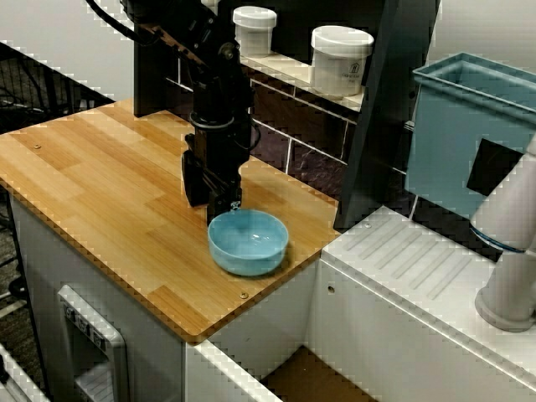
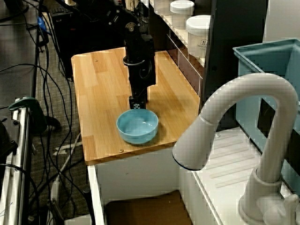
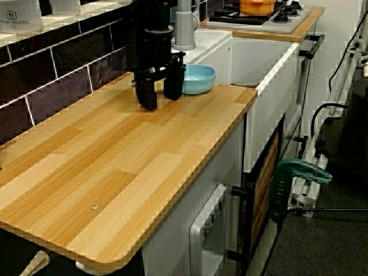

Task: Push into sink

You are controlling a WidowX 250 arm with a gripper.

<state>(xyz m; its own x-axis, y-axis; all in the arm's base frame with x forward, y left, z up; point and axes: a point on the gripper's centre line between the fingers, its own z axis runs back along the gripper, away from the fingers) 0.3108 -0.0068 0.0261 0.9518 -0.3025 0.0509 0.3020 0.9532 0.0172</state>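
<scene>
The wooden tabletop [image 1: 100, 184] was the biggest thing, with the sink [image 1: 301, 381] right past its end, lower down. Only a bit of the sink's white wall and brown floor showed. A white tap [image 2: 243, 122] stood on the far side of the sink, and a tall blue bin [image 1: 465, 134] stood beyond that.

The black robot arm [image 1: 219, 92] reached down onto the tabletop. Its tool [image 3: 160, 92] was down low, almost on the wood. The two fingers [image 3: 146, 95] of the tool were apart, with a gap between them, and they held nothing.

The small blue bowl [image 1: 248, 241] sat upright on the tabletop, near the edge by the sink. It was just beside the tool, maybe touching it; I could not tell for sure. The bowl lay between the tool and the sink. So the tool was behind the bowl, on the side away from the sink.

The bowl is round, so it has no long side. I think a straight push toward the sink would slide the bowl over the edge and in.
</scene>
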